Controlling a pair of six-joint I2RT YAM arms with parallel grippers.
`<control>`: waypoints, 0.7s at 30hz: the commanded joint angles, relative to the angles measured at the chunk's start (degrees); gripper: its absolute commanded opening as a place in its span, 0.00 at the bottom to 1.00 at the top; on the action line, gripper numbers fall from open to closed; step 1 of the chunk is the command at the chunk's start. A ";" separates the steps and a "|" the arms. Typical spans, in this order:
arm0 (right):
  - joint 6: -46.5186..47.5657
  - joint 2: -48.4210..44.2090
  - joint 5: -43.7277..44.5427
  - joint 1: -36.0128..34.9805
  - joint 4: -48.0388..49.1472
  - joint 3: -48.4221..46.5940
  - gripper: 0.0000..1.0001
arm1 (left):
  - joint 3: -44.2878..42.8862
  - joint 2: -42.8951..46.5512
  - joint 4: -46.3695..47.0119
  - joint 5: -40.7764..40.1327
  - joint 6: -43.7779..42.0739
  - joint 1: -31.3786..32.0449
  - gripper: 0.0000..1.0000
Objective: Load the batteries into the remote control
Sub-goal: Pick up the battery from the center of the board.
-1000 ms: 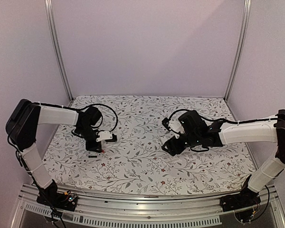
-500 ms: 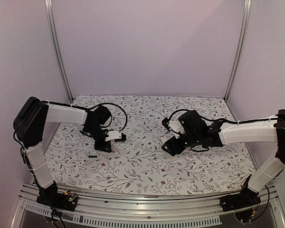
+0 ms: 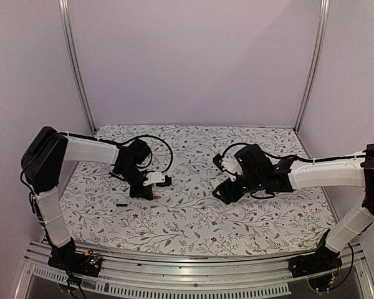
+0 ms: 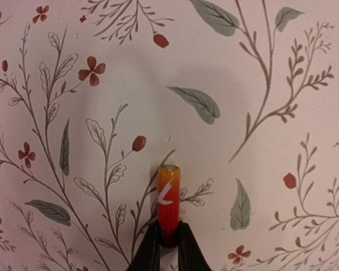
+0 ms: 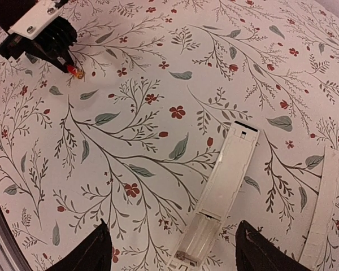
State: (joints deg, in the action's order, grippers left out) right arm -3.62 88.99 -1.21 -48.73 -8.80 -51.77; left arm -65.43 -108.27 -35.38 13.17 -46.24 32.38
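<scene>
The left fingers [image 4: 150, 249] are clamped on only the tail end of one battery [image 4: 168, 199], so most of the cell sticks out unsupported. It could pivot or slip once its free tip meets the bay wall or a contact spring. The right fingers [image 5: 94, 252] stand apart, one either side of the remote control [image 5: 221, 191] without touching it, so a sideways push from the cell would likely slide the remote across the surface [image 3: 187, 219]. Entering the wrong way round is another risk.

The cell is orange fading to red with a white mark and a pale metal end facing outward. It hangs just above the surface, left of centre. The remote lies flat in the right half, its bay open and apparently empty, with the cover strip [image 5: 322, 210] alongside.
</scene>
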 commanded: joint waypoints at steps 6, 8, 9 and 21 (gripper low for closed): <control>-0.16 -2.15 0.50 0.18 -1.43 -0.36 0.74 | 0.45 -5.21 -1.81 1.26 1.51 2.22 0.00; -0.16 -2.22 0.28 0.29 -1.70 -0.79 0.74 | 0.58 -4.62 -1.45 1.99 1.37 2.25 0.00; -0.23 -2.37 -0.18 0.49 -1.82 -0.98 0.74 | 0.88 -3.99 -0.67 1.84 1.44 2.20 0.00; -5.59 -13.78 -10.54 5.84 7.34 1.32 0.74 | 6.21 14.54 30.04 4.70 22.64 4.59 0.00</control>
State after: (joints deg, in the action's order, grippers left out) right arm -6.83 80.42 -8.10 -43.11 -7.55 -51.62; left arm -60.05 -101.25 -21.98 15.81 -34.98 34.37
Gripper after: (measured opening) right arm 0.739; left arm 0.069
